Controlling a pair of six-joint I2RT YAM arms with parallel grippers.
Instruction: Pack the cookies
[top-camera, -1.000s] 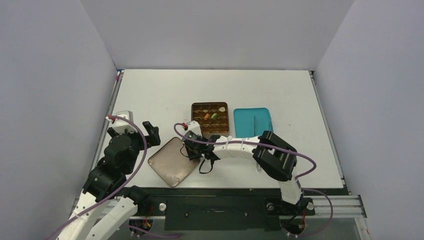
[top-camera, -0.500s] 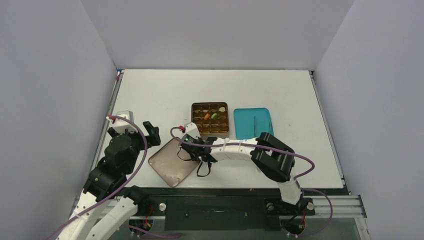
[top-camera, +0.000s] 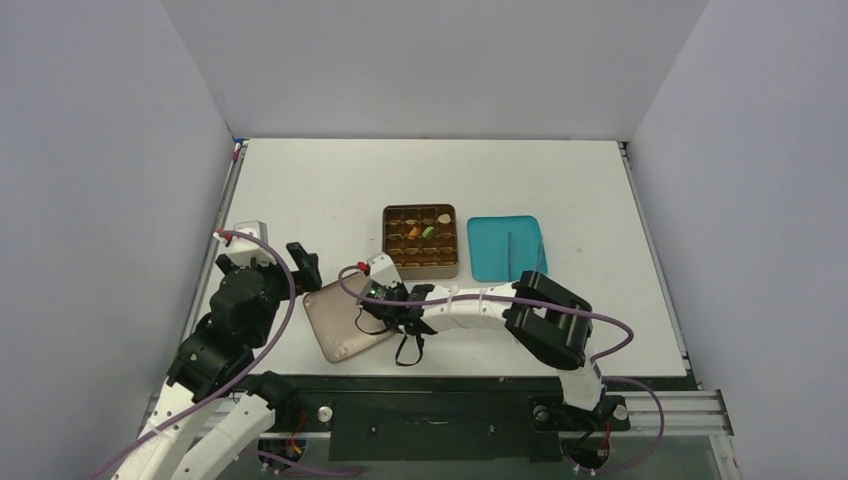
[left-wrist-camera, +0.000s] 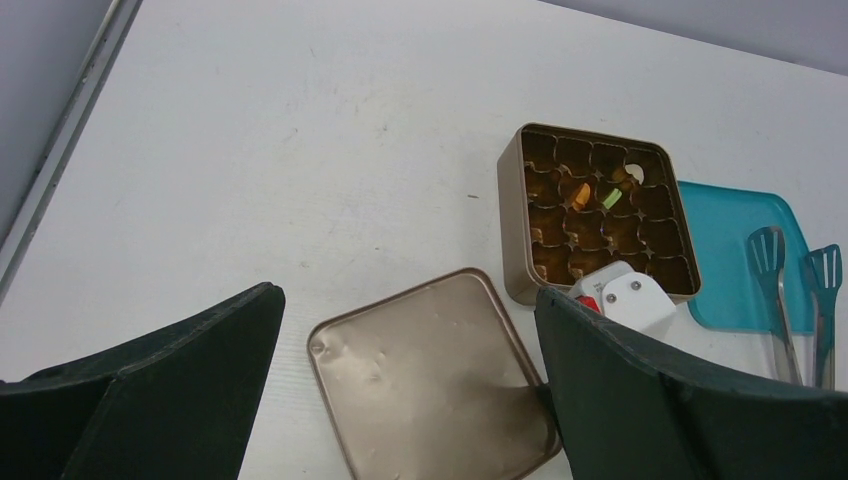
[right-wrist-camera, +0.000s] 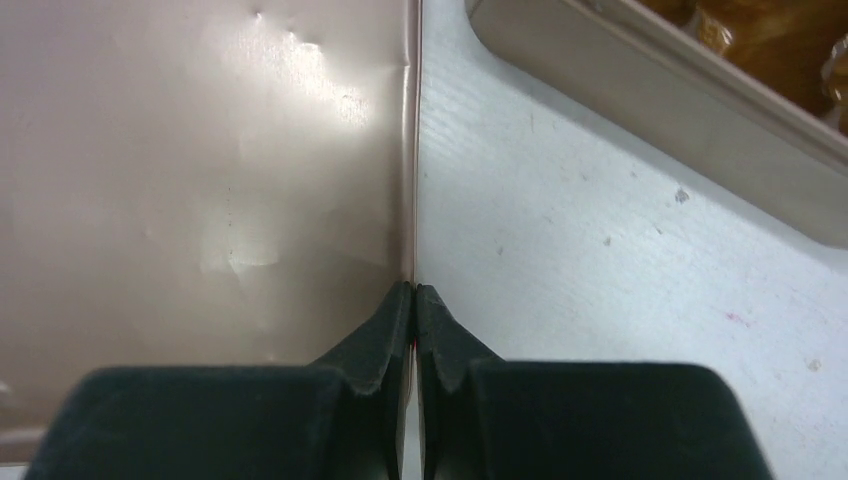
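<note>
Nearest the arm bases: tin lid (top-camera: 340, 325), bronze and dented, on the white table (top-camera: 300, 190), skewed against the box it belongs to. Pinched on its right-hand rim: right gripper (right-wrist-camera: 415, 293), fingers drawn together with the thin edge running straight in between them, so noted as clamped on the lid. Just left of the lid: left gripper (left-wrist-camera: 408, 295), spread fully wide, holding nothing, poised above the lid's left side without contact. Step in hand, judged: lid pick-up for closing the box, filling apparently finished, with no loose pieces seen on the table. Next move, judged: lift the lid by this edge grip, carry it farther out and slightly right, turn it square with the box, lower it evenly. Risk noted: a pinch on one thin rim likely to let the lid swing or slip; support from the free arm possibly needed. Farther out: compartment tin (left-wrist-camera: 511, 225), bronze, uncovered, close beyond the lid but not touching it. Inside: cookies (left-wrist-camera: 581, 193), at least three made out, an orange one and a green one in neighbouring cells of the second row from the far side, a pale one in the far right corner cell. Remaining cells dark brown, contents not resolved. Beside the tin on the right: teal tray (left-wrist-camera: 720, 225), carrying two slotted spatulas (left-wrist-camera: 768, 290) laid lengthwise.
</note>
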